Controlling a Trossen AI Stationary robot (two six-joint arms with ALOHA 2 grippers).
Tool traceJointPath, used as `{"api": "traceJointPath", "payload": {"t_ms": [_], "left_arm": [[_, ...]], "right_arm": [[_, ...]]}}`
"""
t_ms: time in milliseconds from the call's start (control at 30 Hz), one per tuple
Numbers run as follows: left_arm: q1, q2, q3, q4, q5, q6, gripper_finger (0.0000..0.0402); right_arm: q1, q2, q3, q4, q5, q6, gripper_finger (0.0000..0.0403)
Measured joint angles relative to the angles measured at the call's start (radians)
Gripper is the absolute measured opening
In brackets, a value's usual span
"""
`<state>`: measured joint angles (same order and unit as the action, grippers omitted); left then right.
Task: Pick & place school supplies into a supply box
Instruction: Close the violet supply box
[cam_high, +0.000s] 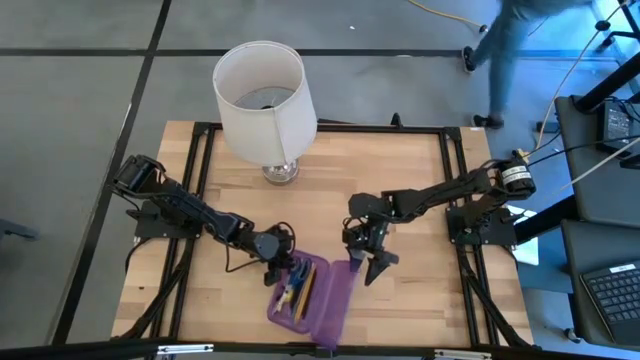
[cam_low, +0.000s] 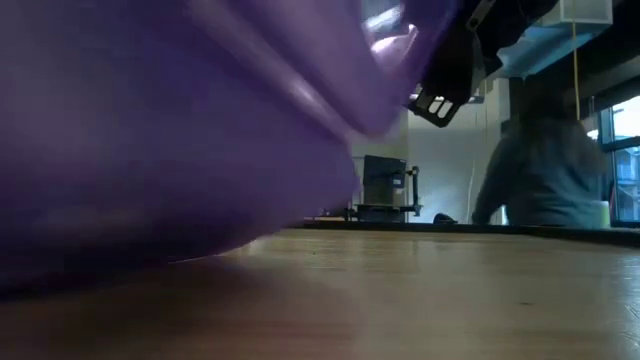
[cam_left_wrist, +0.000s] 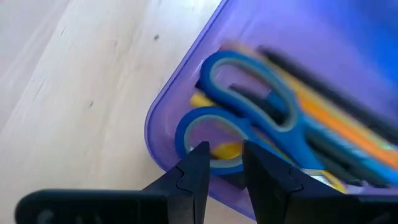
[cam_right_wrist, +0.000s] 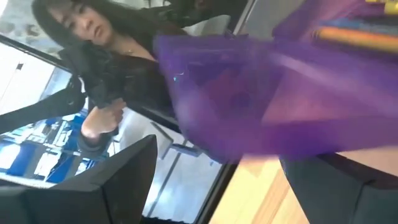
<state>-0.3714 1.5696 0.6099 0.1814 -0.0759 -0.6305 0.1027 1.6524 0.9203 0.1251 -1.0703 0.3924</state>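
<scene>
- The supply box (cam_low: 170, 130) fills the low view's foreground as a purple blur, one half tilted up off the table (cam_low: 450, 290); from above it lies at the near edge, between the two arms.
- The left tool (cam_left_wrist: 222, 167) hovers over the filled half with its jaws narrow and nothing between them, just above a handle loop of the blue-handled scissors (cam_left_wrist: 261, 118).
- The scissors lie on the yellow and orange pencils (cam_left_wrist: 336, 124) and dark pens, all inside that half. Loading looks done, so closing seems the step in hand.
- The right tool (cam_high: 368, 262) stands open beside the raised lid half (cam_high: 335, 300); whether it touches the lid I cannot tell.
- To close well: lift the left tool clear first, then push the lid over its hinge evenly, and check that no handle or pencil tip rides above the rim.
- The lamp (cam_high: 262, 100) stands well apart, out of the way.
</scene>
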Motion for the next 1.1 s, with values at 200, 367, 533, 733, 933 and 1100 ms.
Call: {"api": "traceJointPath", "payload": {"t_ms": [200,367,533,733,933,1100], "left_arm": [[0.0,0.0,0.04,-0.011,0.016,0.042,0.0088],[0.0,0.0,0.068,-0.063,0.016,0.049,0.0088],[0.0,0.0,0.099,-0.112,0.021,0.049,0.0088],[-0.006,-0.045,0.156,-0.282,0.046,0.029,0.0088],[-0.036,-0.103,0.188,-0.503,0.027,-0.099,0.0088],[-0.102,-0.097,0.183,-0.553,0.045,-0.289,0.0088]], "right_arm": [[0.008,0.0,0.0,0.096,0.041,0.078,0.0334],[0.008,0.0,0.0,0.112,0.08,0.091,0.0334],[0.008,0.0,0.0,0.12,0.171,0.044,0.0334],[0.008,0.001,0.0,0.146,0.215,0.02,0.0334],[0.008,0.001,0.0,0.163,0.29,0.013,0.0334],[0.008,0.001,0.0,0.17,0.316,-0.016,0.0334]]}}
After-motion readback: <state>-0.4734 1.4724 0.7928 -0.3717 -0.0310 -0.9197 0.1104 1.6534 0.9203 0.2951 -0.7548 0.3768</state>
